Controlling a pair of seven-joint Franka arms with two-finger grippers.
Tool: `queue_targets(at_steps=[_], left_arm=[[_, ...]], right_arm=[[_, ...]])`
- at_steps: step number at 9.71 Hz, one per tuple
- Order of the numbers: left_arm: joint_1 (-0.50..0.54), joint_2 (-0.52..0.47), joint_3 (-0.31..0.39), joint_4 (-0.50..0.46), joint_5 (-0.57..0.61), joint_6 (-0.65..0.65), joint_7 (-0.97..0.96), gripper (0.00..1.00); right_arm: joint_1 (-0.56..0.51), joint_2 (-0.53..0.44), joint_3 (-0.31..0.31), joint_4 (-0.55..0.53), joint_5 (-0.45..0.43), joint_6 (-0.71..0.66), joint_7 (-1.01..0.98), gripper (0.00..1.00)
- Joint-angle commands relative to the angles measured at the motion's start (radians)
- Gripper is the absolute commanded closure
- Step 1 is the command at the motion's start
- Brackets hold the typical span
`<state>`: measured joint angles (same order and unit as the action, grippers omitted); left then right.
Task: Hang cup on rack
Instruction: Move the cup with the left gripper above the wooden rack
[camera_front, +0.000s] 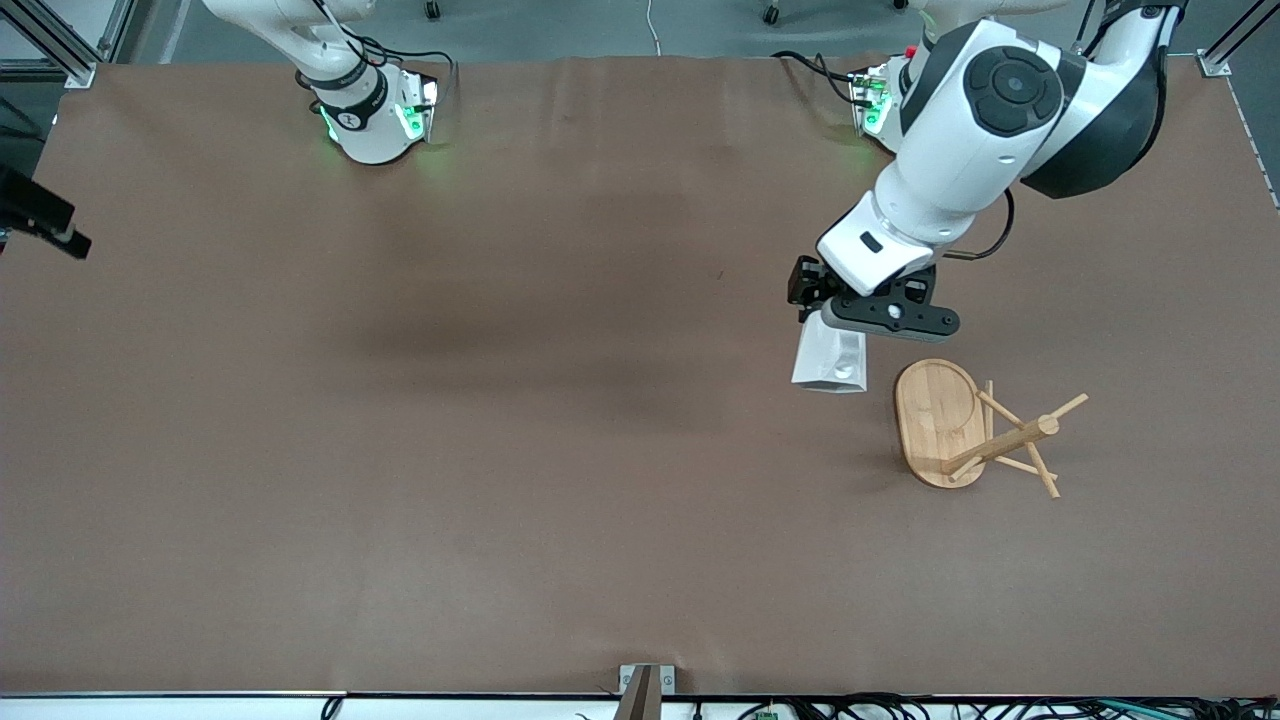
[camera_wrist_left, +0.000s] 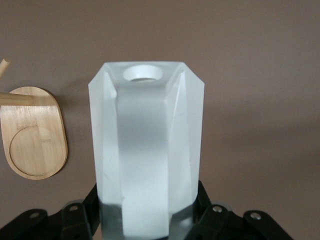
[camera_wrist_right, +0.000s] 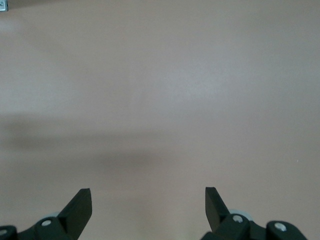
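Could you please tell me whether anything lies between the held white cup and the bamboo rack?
Nothing: in the front view, only bare brown table separates the white faceted cup, clamped in the left gripper, from the light bamboo rack's oval base.

this is looking like a robotics lab: two white arm bases (camera_front: 375, 120) are glowing green at the top edge of a wide table (camera_front: 400, 450) covered in plain brown paper, aluminium frame posts (camera_front: 60, 45) are standing at its corners, and cables (camera_front: 900, 708) are trailing along its lower edge.
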<state>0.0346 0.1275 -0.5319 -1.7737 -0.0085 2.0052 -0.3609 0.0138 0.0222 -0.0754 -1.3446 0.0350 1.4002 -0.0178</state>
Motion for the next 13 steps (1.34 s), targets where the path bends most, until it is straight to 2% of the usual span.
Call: queue_targets(at_steps=[1, 5, 6, 7, 10, 13], left_arm=[[0.002, -0.022, 0.039, -0.072, 0.016, 0.026, 0.012, 0.75], [0.001, -0.054, 0.096, -0.141, 0.015, 0.035, 0.078, 0.76], [0.001, -0.068, 0.116, -0.18, 0.015, 0.075, 0.101, 0.76], [0.004, -0.084, 0.128, -0.228, 0.015, 0.122, 0.131, 0.76], [0.005, -0.086, 0.168, -0.26, 0.013, 0.17, 0.18, 0.76], [0.007, -0.085, 0.188, -0.306, 0.001, 0.253, 0.236, 0.76]], right_arm=[[-0.021, -0.062, 0.046, -0.066, -0.029, -0.004, 0.056, 0.0], [-0.025, -0.154, 0.065, -0.157, -0.032, -0.004, 0.095, 0.0], [-0.034, -0.159, 0.068, -0.162, -0.032, -0.012, 0.093, 0.0], [-0.05, -0.16, 0.077, -0.162, -0.032, -0.013, 0.091, 0.0], [-0.049, -0.14, 0.082, -0.131, -0.064, -0.004, 0.081, 0.0], [-0.052, -0.107, 0.078, -0.126, -0.055, 0.016, 0.075, 0.0]])
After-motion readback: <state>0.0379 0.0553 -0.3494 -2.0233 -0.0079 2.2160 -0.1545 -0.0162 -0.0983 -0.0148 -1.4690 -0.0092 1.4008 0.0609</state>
